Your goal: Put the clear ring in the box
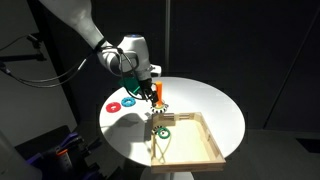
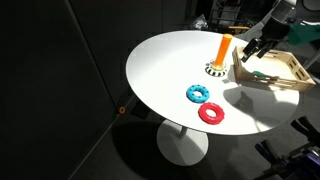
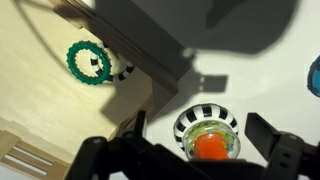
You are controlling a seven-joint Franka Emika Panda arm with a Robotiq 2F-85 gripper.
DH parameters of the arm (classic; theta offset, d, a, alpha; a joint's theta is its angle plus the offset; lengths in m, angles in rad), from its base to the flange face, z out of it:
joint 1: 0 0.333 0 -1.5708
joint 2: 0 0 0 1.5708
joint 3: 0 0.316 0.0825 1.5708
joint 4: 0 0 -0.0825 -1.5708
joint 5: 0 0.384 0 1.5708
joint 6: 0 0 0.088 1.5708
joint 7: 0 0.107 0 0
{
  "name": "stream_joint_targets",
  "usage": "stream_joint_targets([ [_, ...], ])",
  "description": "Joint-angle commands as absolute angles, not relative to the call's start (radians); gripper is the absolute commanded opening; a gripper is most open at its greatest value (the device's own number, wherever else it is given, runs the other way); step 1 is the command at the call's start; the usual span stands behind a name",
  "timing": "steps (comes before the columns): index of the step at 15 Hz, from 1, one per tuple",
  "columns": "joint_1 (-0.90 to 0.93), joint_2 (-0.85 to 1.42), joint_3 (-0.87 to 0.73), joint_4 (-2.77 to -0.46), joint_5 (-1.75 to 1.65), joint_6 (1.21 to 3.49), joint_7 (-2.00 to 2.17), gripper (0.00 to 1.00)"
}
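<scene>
1. Gripper [image 3: 197, 150] of mine hangs beside the orange peg [image 3: 208, 148], jaws spread wide.
2. Wooden box [image 3: 40, 100] sits just beside the peg, green ring [image 3: 90, 62] inside it.
3. Clear ring: it is on the orange peg.

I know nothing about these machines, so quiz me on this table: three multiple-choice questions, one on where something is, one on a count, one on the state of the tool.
1. Where does the green ring lie?
A on the floor; B in the wooden box; C hanging from a wall.
2. How many coloured rings lie on the white table outside the box?
A none; B two; C five.
3. How does the tool stand?
A shut on the green ring; B shut on nothing; C open.

1 B: the wrist view shows it on the light wood floor.
2 B: only the blue ring and the red ring.
3 C: its fingers stand wide apart, beside the orange peg.
</scene>
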State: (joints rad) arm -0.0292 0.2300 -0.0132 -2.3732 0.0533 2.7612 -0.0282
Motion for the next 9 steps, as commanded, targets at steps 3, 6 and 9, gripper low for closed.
stream_joint_targets([
  [3, -0.047, 0.357, 0.035, -2.315, 0.104, 2.882, -0.051, 1.00],
  [6, -0.042, 0.409, 0.043, -2.284, 0.089, 2.929, -0.040, 1.00],
  [9, -0.045, 0.455, 0.050, -2.241, 0.084, 2.942, -0.036, 1.00],
])
